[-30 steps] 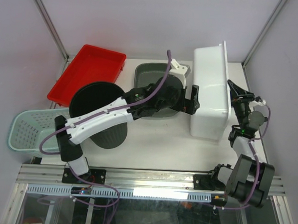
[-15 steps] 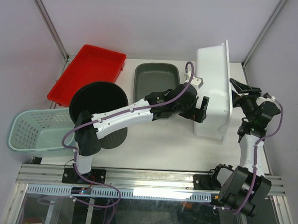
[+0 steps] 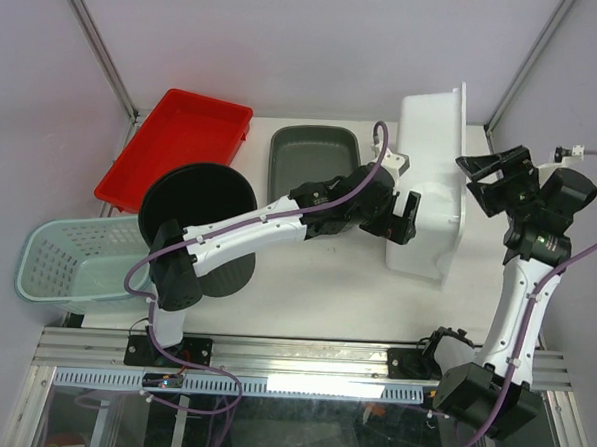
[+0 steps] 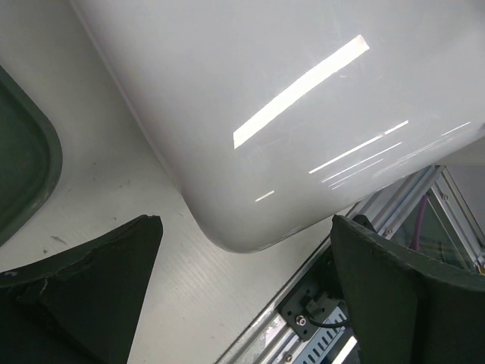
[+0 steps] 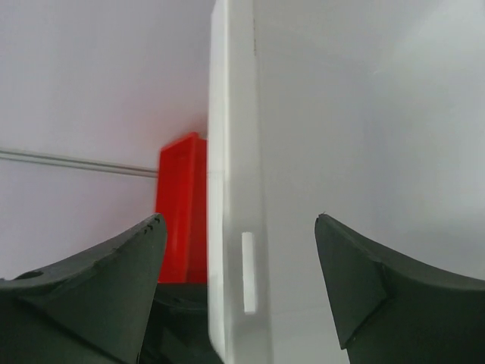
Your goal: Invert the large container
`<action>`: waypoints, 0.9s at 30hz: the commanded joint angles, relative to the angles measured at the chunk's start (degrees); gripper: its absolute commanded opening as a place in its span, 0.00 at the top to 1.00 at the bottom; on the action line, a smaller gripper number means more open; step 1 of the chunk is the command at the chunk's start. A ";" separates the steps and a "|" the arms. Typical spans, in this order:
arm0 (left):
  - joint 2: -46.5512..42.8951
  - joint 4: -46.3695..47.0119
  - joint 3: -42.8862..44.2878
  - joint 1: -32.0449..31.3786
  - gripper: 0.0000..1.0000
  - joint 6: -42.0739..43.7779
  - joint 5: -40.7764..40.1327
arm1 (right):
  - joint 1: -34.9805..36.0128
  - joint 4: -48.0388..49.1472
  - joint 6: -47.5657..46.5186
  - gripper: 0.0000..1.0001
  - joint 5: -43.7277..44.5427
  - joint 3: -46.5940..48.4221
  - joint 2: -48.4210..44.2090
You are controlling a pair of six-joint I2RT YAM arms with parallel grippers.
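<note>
The large white container point(image 3: 429, 175) stands tipped on its side at the right of the table, its bottom facing left and its rim facing right. My left gripper point(image 3: 407, 217) is open right against the container's bottom wall; the left wrist view shows the rounded white corner point(image 4: 303, 114) just past the left gripper point(image 4: 246, 221), with nothing held. My right gripper point(image 3: 478, 183) hangs raised at the rim side, open. In the right wrist view the container's rim point(image 5: 235, 189) runs upright between the spread fingers of the right gripper point(image 5: 241, 218), which do not touch it.
A dark grey tray point(image 3: 307, 154) lies left of the container, and a red tray point(image 3: 178, 142) sits at the back left. A black bin point(image 3: 194, 208) and a teal basket point(image 3: 61, 256) stand on the left. The aluminium rail point(image 3: 301, 359) runs along the front edge.
My right gripper has opened off the container's rim. The left gripper pushed right against the container early on, then stayed. The container has shifted slightly right.
</note>
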 commanded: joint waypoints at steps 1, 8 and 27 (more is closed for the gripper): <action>-0.10 4.25 1.29 0.60 0.01 1.81 2.78 | 0.43 -15.95 -19.49 0.18 9.53 7.48 -0.39; 0.66 4.50 1.58 0.60 0.01 2.05 3.59 | 6.18 -21.42 -26.54 0.21 20.04 12.58 0.42; 2.25 4.51 1.70 0.63 0.01 1.65 5.22 | 22.26 -28.63 -35.35 0.56 44.53 20.85 3.15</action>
